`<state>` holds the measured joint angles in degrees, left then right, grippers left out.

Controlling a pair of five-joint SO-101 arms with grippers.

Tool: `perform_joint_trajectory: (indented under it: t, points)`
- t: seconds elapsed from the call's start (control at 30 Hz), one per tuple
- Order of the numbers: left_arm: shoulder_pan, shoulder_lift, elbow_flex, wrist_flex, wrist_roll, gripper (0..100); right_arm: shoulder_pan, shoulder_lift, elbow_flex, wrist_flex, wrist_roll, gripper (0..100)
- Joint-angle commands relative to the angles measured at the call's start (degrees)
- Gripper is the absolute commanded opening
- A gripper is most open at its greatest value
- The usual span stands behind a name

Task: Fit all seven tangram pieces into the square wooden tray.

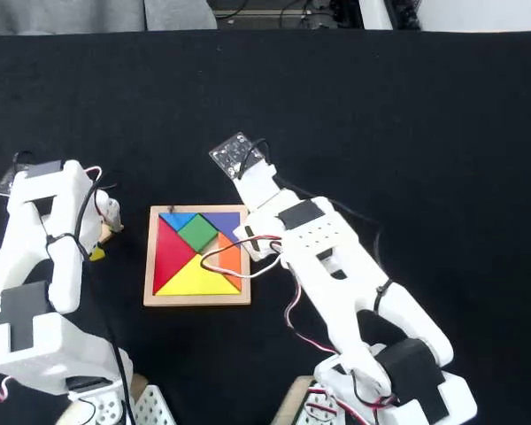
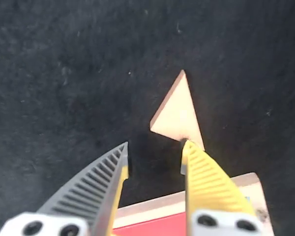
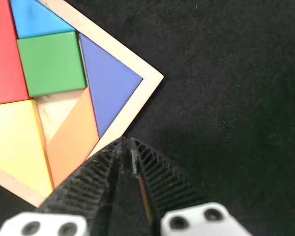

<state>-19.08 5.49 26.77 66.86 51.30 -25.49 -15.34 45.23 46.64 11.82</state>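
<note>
The square wooden tray (image 1: pixel 197 300) lies mid-table holding red (image 1: pixel 173 257), yellow (image 1: pixel 203 279), green (image 1: pixel 197 232), light blue, dark blue (image 3: pixel 105 83) and orange (image 3: pixel 73 142) pieces. A small triangular patch of bare wood (image 3: pixel 56 110) shows between green, yellow and orange. A pale wooden triangle (image 2: pixel 177 113) lies on the cloth just outside a tray corner (image 2: pixel 152 209). My left gripper (image 2: pixel 155 146) is open right at that triangle, its yellow finger (image 2: pixel 201 172) touching one edge. My right gripper (image 3: pixel 127 145) is shut and empty over the tray's rim (image 3: pixel 147 83) beside the orange piece.
Black cloth covers the whole table. The left arm (image 1: pixel 44 257) stands left of the tray and the right arm (image 1: pixel 336 274) stretches in from the front right. Wires loop from the right arm near the tray's right edge.
</note>
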Motion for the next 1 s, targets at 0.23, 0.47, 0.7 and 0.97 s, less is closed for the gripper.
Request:
perform_joint_trajectory:
  t: [0.23, 0.47, 0.7, 0.97]
  points:
    - [-1.98, -6.15, -4.7, 3.96, 1.23, 18, 0.35, 0.4, -1.89, -1.23, 3.34, 1.1]
    - [-2.33, -3.78, 0.13, -7.21, 2.37, 24, 0.26, 0.4, -1.71, -1.23, 3.43, 1.1]
    - [-1.89, 0.26, 0.4, -7.21, 5.8, 27, 0.26, 0.4, -1.71, -1.23, 3.43, 1.1]
    - [-2.33, 1.05, 0.31, -5.89, 5.98, 27, 0.26, 0.4, -1.71, -1.23, 3.43, 1.1]
